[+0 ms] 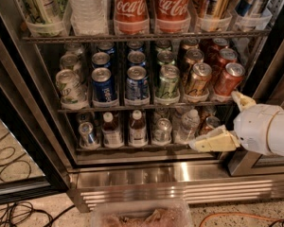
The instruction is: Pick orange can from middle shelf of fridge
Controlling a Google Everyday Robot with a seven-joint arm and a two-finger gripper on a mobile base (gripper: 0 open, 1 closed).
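Observation:
The fridge (180,176) stands open before me, steel frame and dark inside. Its middle shelf (146,106) is a wire rack with lanes of cans in clear front trays. The orange can (197,79) leans at the front of the fifth lane, with more like it behind. A darker red can (228,78) is to its right and a green-and-white can (168,82) to its left. My gripper (213,121) is white with pale yellow fingers. It is open and empty, low right of the orange can, in front of the bottom shelf. Its upper finger (241,100) is just below the red can.
The top shelf holds Coca-Cola cans (130,6), a water bottle and tall cans. The bottom shelf holds small bottles (137,126) and cans. The glass door (9,126) stands open at the left. Cables (9,212) lie on the floor. A clear plastic bin (142,214) sits at the bottom.

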